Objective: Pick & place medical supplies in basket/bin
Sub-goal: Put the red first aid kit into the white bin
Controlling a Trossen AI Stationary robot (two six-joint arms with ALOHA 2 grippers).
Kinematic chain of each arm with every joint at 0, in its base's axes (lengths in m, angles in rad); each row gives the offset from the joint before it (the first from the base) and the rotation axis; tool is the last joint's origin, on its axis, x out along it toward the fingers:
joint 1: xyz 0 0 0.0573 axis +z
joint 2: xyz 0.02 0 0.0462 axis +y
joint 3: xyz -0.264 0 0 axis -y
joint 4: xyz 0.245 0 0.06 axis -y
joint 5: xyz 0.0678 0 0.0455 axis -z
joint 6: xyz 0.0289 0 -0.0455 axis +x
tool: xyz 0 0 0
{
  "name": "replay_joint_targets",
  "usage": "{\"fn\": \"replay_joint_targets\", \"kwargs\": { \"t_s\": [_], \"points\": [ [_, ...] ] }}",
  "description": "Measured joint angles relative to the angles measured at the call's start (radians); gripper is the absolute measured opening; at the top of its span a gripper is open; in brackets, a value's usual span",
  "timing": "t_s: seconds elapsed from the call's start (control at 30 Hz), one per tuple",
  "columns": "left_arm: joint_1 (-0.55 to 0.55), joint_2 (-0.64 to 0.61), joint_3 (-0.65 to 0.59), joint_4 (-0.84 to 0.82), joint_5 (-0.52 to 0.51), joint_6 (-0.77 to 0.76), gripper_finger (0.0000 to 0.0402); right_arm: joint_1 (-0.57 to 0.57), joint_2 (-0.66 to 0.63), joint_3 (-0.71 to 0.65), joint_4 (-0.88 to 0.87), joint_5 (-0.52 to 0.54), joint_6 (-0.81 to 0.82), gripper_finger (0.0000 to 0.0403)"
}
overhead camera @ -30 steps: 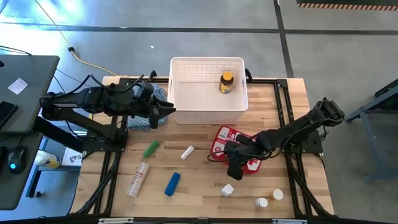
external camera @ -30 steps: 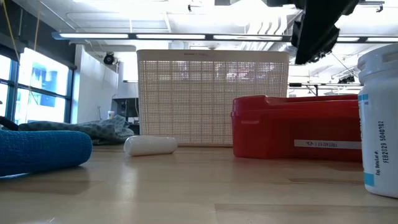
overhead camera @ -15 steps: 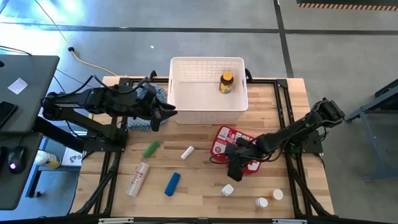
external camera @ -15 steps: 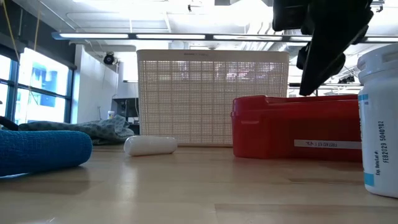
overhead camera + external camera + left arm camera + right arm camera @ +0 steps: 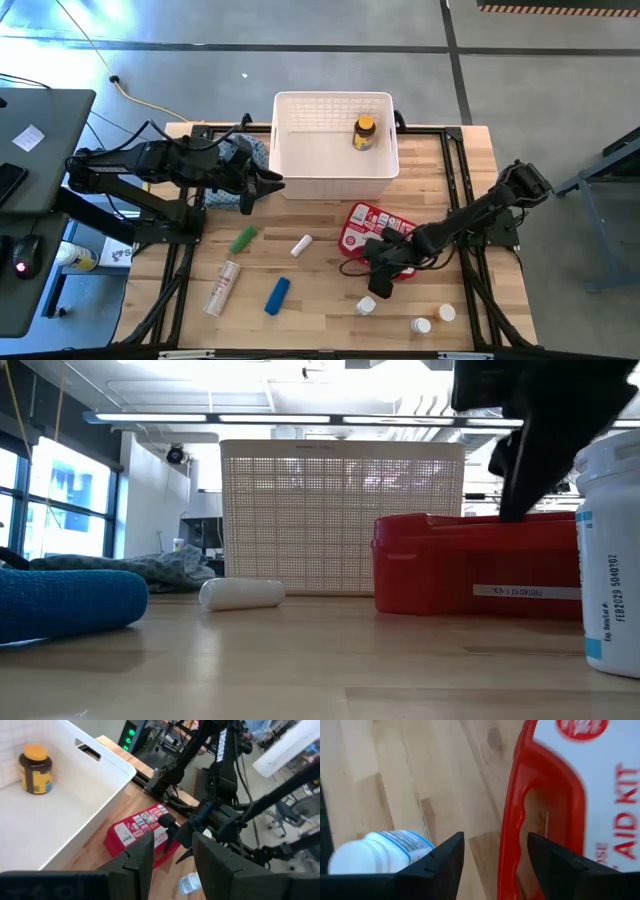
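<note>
The red first-aid case [image 5: 372, 232] lies flat on the table in front of the white basket [image 5: 335, 172]. An amber yellow-capped bottle [image 5: 364, 132] stands upright inside the basket. My right gripper [image 5: 377, 284] hangs open, slanting down over the case's near edge, its fingers on either side of the red handle loop [image 5: 517, 820] without touching it. A small white pill bottle [image 5: 375, 852] lies just beside it. My left gripper [image 5: 266, 184] is open and holds nothing, raised by the basket's near left corner.
Green [image 5: 243, 239], small white [image 5: 301, 245], long white [image 5: 222, 288] and blue [image 5: 277, 295] tubes lie left of the case. Two more pill bottles [image 5: 421, 325] [image 5: 446, 313] stand near the front edge. A blue patterned cloth [image 5: 247, 160] lies left of the basket.
My right gripper has come down and a little toward the table's near edge, from above the first-aid case to its near rim by the handle. The case and the other things have stayed in place.
</note>
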Motion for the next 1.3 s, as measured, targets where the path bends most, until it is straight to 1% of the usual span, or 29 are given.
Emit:
{"fn": "replay_joint_targets", "kwargs": {
  "t_s": [0.27, 0.43, 0.5, 0.63, 1.0, 1.07, 1.3],
  "points": [
    [0.0, 0.008, 0.0, -0.001, 0.032, 0.021, 0.017, -0.019, 0.07, 0.002, 0.023, -0.022, 0.075, 0.0204],
    [0.0, 0.009, 0.0, 0.0, 0.049, 0.021, 0.017, -0.019, 0.093, 0.004, 0.034, -0.014, 0.077, 0.0202],
    [0.0, 0.008, 0.0, 0.0, 0.052, 0.021, 0.017, -0.019, 0.094, 0.005, 0.033, -0.012, 0.077, 0.0196],
    [0.0, 0.008, 0.0, 0.0, 0.053, 0.02, 0.017, -0.019, 0.096, 0.003, 0.032, -0.006, 0.077, 0.0167],
    [0.0, 0.008, 0.0, 0.0, 0.057, 0.018, 0.017, -0.02, 0.1, 0.0, 0.029, -0.017, 0.076, 0.0052],
    [0.0, 0.008, 0.0, 0.0, 0.058, 0.018, 0.017, -0.02, 0.1, 0.0, 0.029, -0.022, 0.073, 0.0047],
    [0.0, 0.008, 0.0, 0.0, 0.058, 0.019, 0.017, -0.02, 0.099, 0.0, 0.029, -0.024, 0.076, 0.005]
  ]
}}
